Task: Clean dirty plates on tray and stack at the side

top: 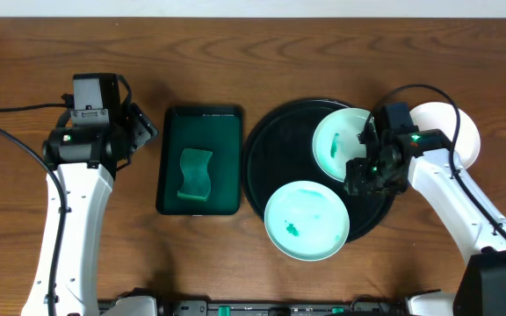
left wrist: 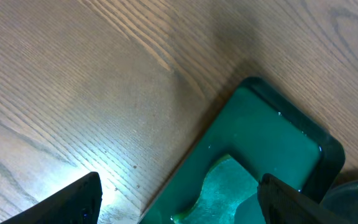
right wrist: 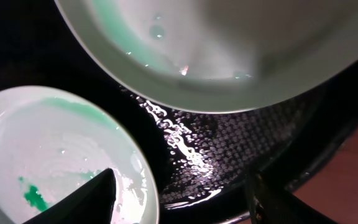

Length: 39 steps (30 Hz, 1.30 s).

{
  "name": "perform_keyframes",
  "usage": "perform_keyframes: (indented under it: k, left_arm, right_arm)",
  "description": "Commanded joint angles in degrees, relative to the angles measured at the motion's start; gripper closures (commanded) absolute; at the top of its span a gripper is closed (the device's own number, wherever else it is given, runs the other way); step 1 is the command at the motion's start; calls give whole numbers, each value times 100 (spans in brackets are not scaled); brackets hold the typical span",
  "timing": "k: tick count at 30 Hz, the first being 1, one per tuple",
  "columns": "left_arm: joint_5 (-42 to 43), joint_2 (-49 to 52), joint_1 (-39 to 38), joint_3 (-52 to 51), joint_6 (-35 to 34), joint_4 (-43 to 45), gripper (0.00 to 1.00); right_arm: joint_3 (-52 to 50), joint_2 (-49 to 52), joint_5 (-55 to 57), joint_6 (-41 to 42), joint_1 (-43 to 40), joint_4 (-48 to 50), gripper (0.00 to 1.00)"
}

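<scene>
The round black tray (top: 257,167) holds two plates. One plate (top: 336,140) lies at its upper right with a green smear (right wrist: 114,25) on it. The other plate (top: 307,219) overlaps the tray's front rim and carries green marks (right wrist: 33,193). A third plate (top: 464,123) rests on the table right of the tray, partly behind my right arm. My right gripper (top: 360,174) (right wrist: 179,199) hovers open over the wet tray floor (right wrist: 229,143), between the two plates, holding nothing. My left gripper (top: 143,132) (left wrist: 179,205) is wide open above the left edge of a green tray.
A dark green rectangular tray (top: 227,132) (left wrist: 272,137) sits left of the black tray with a green sponge (top: 195,173) (left wrist: 229,186) in it. Bare wooden table (left wrist: 104,81) surrounds it. Cables run along the left arm.
</scene>
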Motion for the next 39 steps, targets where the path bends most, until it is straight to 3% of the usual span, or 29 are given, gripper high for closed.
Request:
perform_keyframes:
  k: [1,39]
  left_arm:
    - [-33,11,24,57,-48,-13,19]
    - [-33,11,24,57,-48,-13,20]
  right_arm:
    - [-26,-39,15,-63,63,55,36]
    - [-26,-39,-236,-129,63,114,32]
